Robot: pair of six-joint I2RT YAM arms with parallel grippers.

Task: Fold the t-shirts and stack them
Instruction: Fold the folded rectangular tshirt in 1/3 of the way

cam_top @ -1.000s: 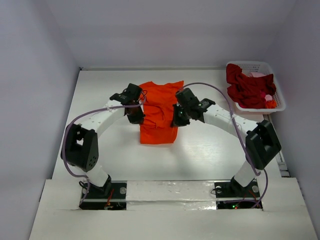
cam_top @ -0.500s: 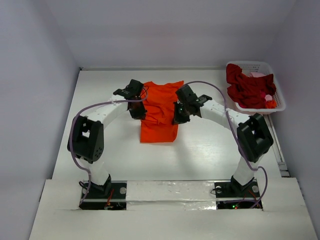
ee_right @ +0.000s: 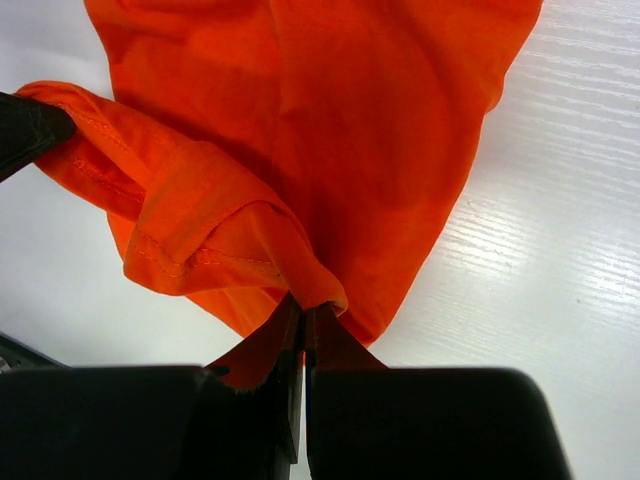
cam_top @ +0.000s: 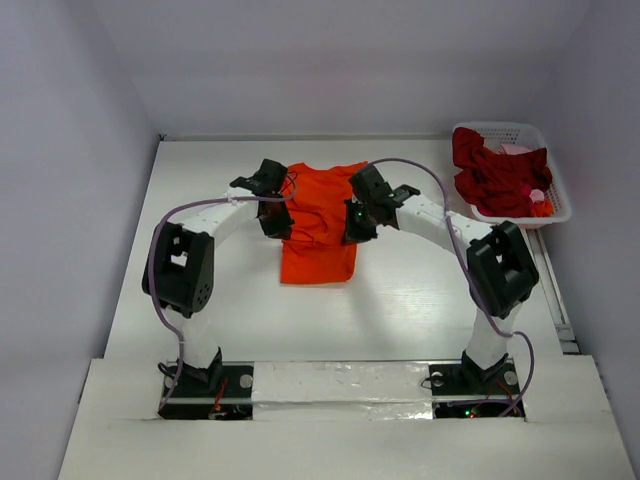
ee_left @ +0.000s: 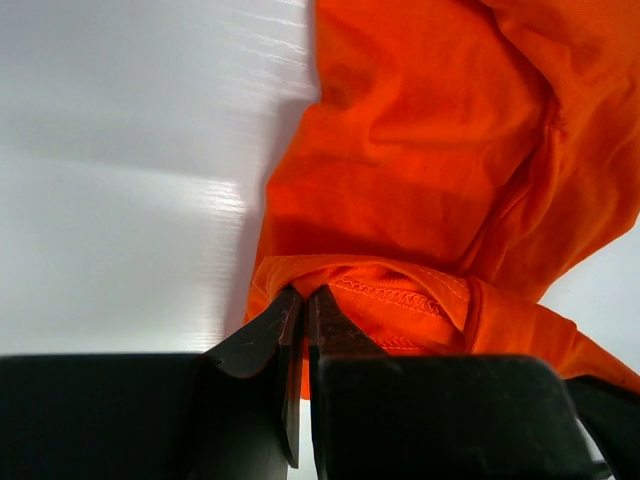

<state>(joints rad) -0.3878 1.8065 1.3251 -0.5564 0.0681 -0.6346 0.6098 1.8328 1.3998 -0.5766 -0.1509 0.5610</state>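
A bright orange t-shirt (cam_top: 318, 215) lies partly folded on the white table (cam_top: 200, 200), between the two arms. My left gripper (cam_top: 279, 227) is shut on its left hem edge; in the left wrist view the stitched hem of the orange t-shirt (ee_left: 400, 200) is pinched at the gripper (ee_left: 304, 296). On the shirt's right edge my right gripper (cam_top: 350, 231) is shut too, and the right wrist view shows a fold of the orange t-shirt (ee_right: 330, 120) caught at the gripper (ee_right: 302, 310). Dark red t-shirts (cam_top: 495, 178) and a pinkish one (cam_top: 515, 150) are heaped in the basket.
A white lattice basket (cam_top: 555, 190) stands at the back right of the table. White walls close in the back and both sides. The arm bases (cam_top: 200, 375) sit at the near edge.
Both grippers have carried the shirt's near edge a little farther away from the bases, and the shirt's near hem has drawn back with them. Both stay shut on the cloth.
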